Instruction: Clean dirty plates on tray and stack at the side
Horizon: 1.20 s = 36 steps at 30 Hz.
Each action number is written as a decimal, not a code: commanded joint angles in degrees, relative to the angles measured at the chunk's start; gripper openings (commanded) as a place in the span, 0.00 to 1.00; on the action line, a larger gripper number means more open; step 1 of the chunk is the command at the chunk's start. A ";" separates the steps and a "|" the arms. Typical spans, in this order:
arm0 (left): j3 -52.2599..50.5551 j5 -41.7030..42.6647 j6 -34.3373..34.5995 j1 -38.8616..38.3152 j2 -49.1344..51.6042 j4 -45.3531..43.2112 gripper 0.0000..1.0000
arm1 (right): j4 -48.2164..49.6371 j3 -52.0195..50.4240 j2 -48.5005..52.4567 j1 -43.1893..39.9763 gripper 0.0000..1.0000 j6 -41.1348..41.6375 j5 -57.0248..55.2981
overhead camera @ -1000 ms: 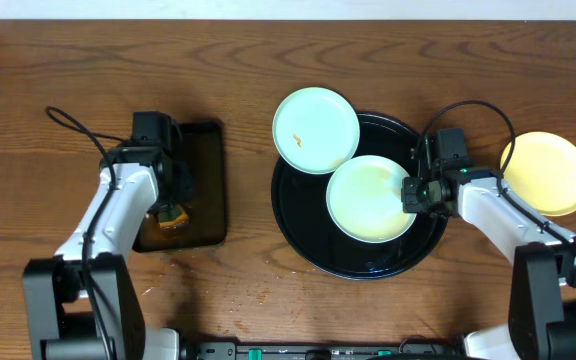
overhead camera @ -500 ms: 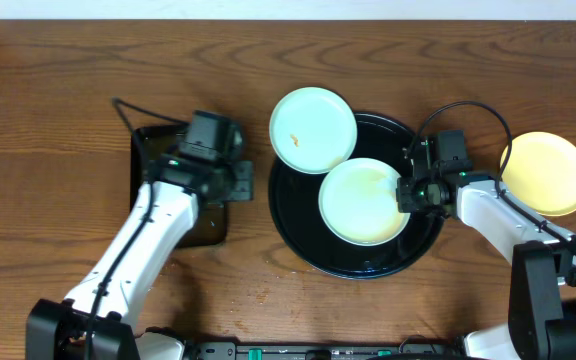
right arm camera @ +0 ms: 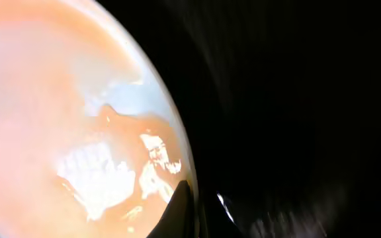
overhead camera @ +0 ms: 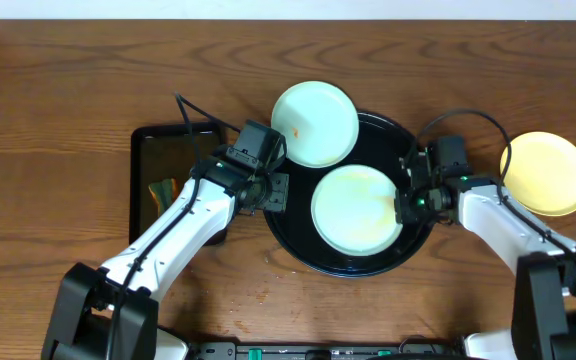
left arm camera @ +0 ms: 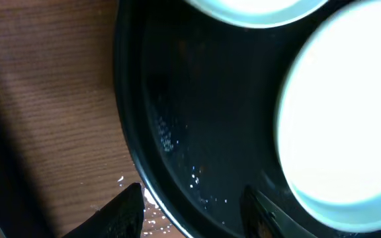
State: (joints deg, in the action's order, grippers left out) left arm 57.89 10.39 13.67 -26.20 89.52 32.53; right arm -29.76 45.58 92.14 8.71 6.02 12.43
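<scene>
The round black tray (overhead camera: 290, 235) holds one mint plate (overhead camera: 358, 208) with a faint orange film. My right gripper (overhead camera: 405, 205) is shut on that plate's right rim; in the right wrist view its fingertips (right arm camera: 181, 201) pinch the smeared edge of the plate (right arm camera: 58, 112). A second mint plate (overhead camera: 315, 123), with a small orange smear, overlaps the tray's upper-left rim. The yellow plate (overhead camera: 546, 173) lies on the table at the right. My left gripper (overhead camera: 273, 190) stands open astride the tray's left rim (left arm camera: 134, 165), holding nothing (left arm camera: 192, 193).
A rectangular black tray (overhead camera: 158, 150) lies at the left with a sponge (overhead camera: 161, 190) in it. My left arm crosses over its right side. Bare wood table (left arm camera: 51, 99) surrounds both trays.
My left arm swung right from the rectangular tray to the round tray's left rim, leaving the sponge behind. The right gripper pulled the held plate slightly left.
</scene>
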 commanded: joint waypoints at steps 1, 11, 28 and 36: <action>1.05 0.13 0.39 0.09 0.31 -0.11 0.49 | -2.14 0.68 -6.16 0.07 0.01 -0.35 -6.97; 1.05 0.13 0.39 0.09 0.31 0.44 0.49 | -2.60 0.94 -21.16 2.93 0.01 0.87 -21.35; 1.05 0.13 0.39 0.09 0.31 1.14 0.49 | -4.13 1.14 -30.32 17.79 0.01 2.56 -36.54; 1.05 1.81 0.57 0.07 0.31 0.24 0.50 | -3.72 1.14 -21.81 0.63 0.20 5.27 -14.86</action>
State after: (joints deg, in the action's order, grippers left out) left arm 57.89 10.61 13.69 -26.20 89.52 33.21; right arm -34.46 45.78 66.98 16.32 10.85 -15.51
